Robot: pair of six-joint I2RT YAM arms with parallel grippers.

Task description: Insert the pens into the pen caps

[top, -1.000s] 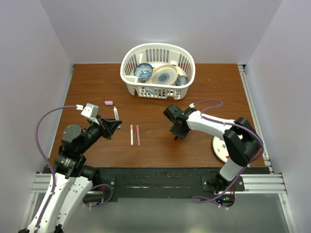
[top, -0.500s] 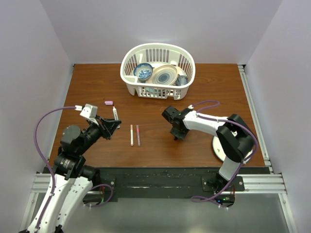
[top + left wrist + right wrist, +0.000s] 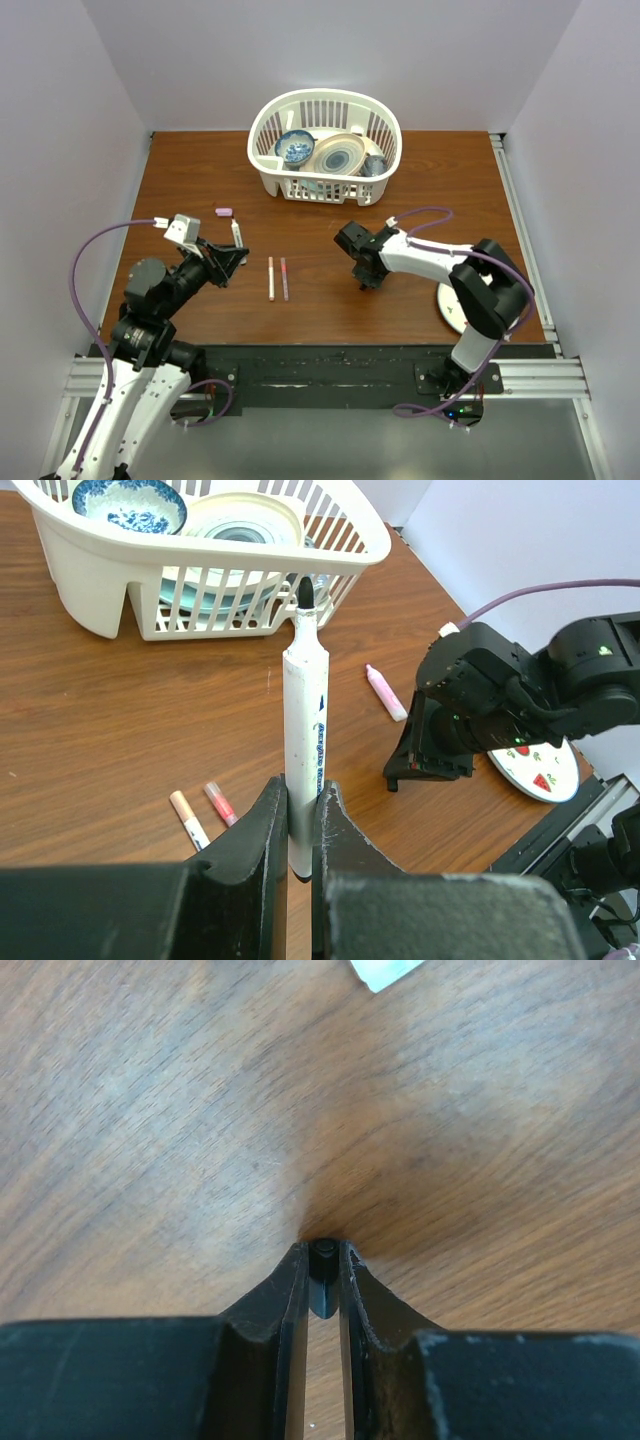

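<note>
My left gripper (image 3: 226, 263) is shut on the white pen with the black end (image 3: 238, 234) and holds it above the table, black tip out; the left wrist view shows the pen (image 3: 305, 730) upright between the jaws. My right gripper (image 3: 366, 282) is down at the table, shut on a small black cap (image 3: 322, 1260). The white pen with a red end (image 3: 271, 279) and the dark pink pen (image 3: 285, 279) lie side by side mid-table. A lilac-pink highlighter (image 3: 385, 692) lies near the right gripper (image 3: 432, 768). A small pink piece (image 3: 223, 212) lies far left.
A white basket (image 3: 262, 172) with bowls and plates stands at the back centre. A white plate (image 3: 450, 305) lies at the right, partly under my right arm. The table's front edge runs just before the arm bases.
My right wrist shifted slightly left, its gripper staying low at the same table spot. My left arm and its pen have not moved.
</note>
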